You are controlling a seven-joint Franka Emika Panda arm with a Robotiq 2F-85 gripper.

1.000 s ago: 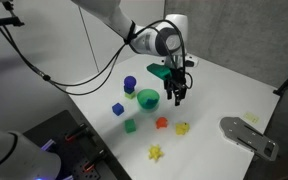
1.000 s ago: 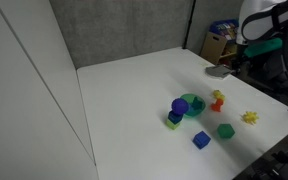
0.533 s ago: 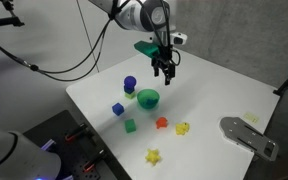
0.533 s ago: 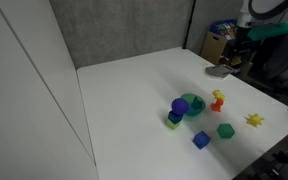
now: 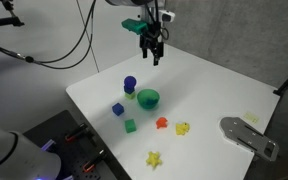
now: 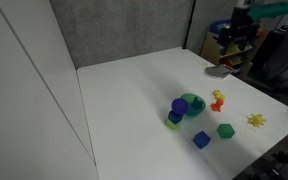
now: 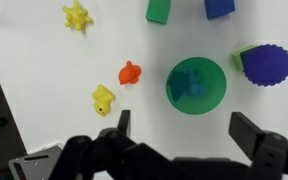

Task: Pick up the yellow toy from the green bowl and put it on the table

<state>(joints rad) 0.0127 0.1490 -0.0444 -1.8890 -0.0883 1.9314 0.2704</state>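
White tabletop [image 5: 219, 90] with square corners stands before a grey textured wall [image 6: 124, 30], with a plain white panel [image 6: 14, 90] along one side. On it, near the front edge in an exterior view, lies the yellow toy [image 5: 155, 157], knobbly and star-pointed, well apart from the green bowl [image 5: 148, 97] and at about 6 o'clock from it. In the wrist view the same toy [image 7: 77, 16] sits at 10 o'clock from the bowl [image 7: 196, 84], and a teal piece [image 7: 191, 80] lies inside the bowl. A dark blue ribbed ball [image 7: 265, 65] stands just beside the bowl at 2 o'clock. An orange toy [image 7: 130, 72] lies at 9 o'clock from the bowl and a lumpy yellow toy [image 7: 104, 99] at 8 o'clock. A green cube [image 7: 160, 9] and a blue cube [image 7: 220, 7] sit along the top edge of that view. A grey flat fixture [image 5: 249, 137] rests on the tabletop's corner at 4 o'clock from the bowl. The hand [image 5: 151, 57] hangs high above the tabletop, at 12 o'clock from the bowl. Its fingers [image 7: 249, 130] are spread wide, and nothing is held between them.
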